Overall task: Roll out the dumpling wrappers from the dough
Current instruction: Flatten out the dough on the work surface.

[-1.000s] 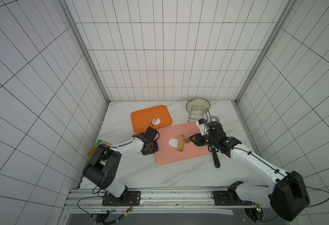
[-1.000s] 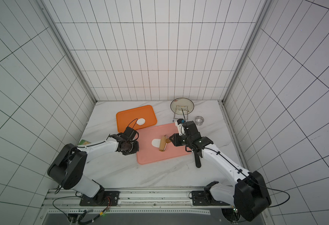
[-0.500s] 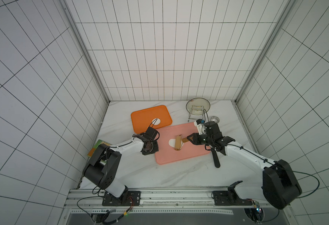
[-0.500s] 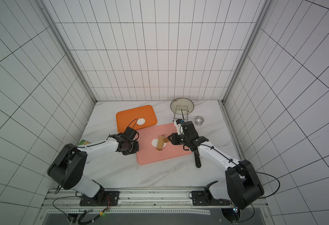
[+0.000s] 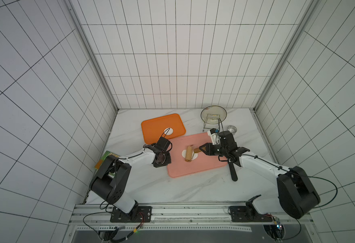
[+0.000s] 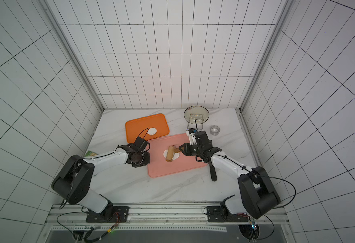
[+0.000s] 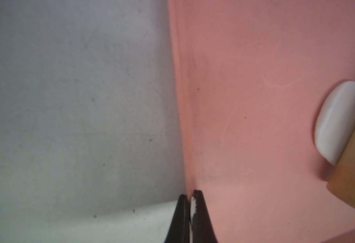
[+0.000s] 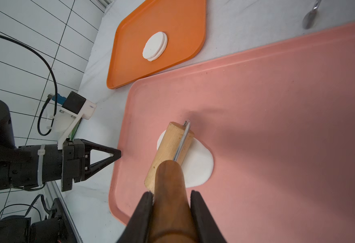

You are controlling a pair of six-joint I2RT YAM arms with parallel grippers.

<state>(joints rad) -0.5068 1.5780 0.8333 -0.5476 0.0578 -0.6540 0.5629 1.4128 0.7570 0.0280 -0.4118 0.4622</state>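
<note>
Marble table (image 5: 151,189), white-tiled booth: right gripper (image 8: 171,193) pinching the roller (image 8: 170,151) by its handle, barrel on the dough (image 8: 197,164) mid pink tray (image 5: 204,168). The left gripper (image 7: 190,193), pressed together, is at that tray's 9 o'clock rim. Soft dough may cling to the roller and tear. Tally: one dough, one roller, two stacked wrappers (image 8: 154,46) on the orange tray (image 5: 157,126), 10 o'clock.

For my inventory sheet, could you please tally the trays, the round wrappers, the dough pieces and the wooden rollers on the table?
Trays: 2, the orange tray and the pink tray
dumpling wrappers: 2, stacked on the orange tray
dough: 1, on the pink tray
wooden roller: 1, lying across the dough
Total: 6
</note>
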